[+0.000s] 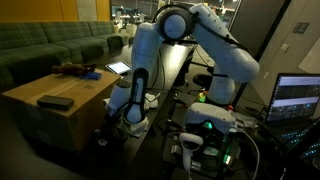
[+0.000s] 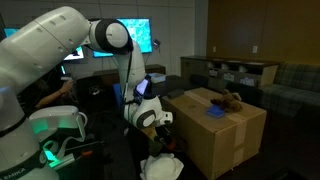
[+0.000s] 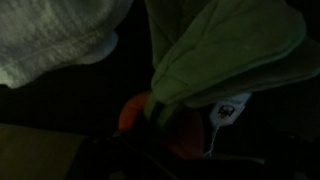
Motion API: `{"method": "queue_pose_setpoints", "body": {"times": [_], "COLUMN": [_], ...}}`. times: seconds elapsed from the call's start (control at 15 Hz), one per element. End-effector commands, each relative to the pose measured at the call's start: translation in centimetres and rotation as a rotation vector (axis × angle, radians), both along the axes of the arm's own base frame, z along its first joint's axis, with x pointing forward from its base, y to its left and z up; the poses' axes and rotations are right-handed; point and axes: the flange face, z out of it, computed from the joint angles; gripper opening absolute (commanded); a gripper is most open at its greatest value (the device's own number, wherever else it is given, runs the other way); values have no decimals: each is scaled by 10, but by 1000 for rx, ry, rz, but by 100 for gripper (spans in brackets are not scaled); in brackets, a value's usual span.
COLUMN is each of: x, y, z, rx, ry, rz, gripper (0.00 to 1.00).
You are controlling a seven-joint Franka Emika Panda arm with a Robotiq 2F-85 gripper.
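My gripper (image 1: 129, 117) hangs low beside the cardboard box (image 1: 62, 118), near the dark surface below it; it also shows in an exterior view (image 2: 157, 119). The wrist view is dark. It shows a green plush toy (image 3: 225, 50) with orange parts (image 3: 130, 113) and a white tag (image 3: 230, 108) very close to the camera, and a white cloth (image 3: 50, 40) at the upper left. The fingers do not show against the dark, so I cannot tell whether they are open or shut on the toy.
On the box top lie a dark flat object (image 1: 55, 101), a brown object (image 1: 75, 69) (image 2: 228, 98) and a blue item (image 2: 214, 112). A white bundle (image 2: 160, 166) lies on the dark surface beside the box. A green sofa (image 1: 45, 45), a laptop (image 1: 297, 97) and cables stand around.
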Motion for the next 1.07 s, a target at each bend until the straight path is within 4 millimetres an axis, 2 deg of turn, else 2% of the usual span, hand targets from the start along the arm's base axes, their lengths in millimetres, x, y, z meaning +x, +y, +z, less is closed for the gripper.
{"method": "queue_pose_setpoints", "body": {"times": [0.0,0.67,1.0], "x": [9,9,4], "y": [-1,-7,-2], "z": [-6,2,14], "rx": [-4,-31,-39], "ry": [-52,-59,-39], "rz": [-5,-4,21], "gripper": [74,1,4]}}
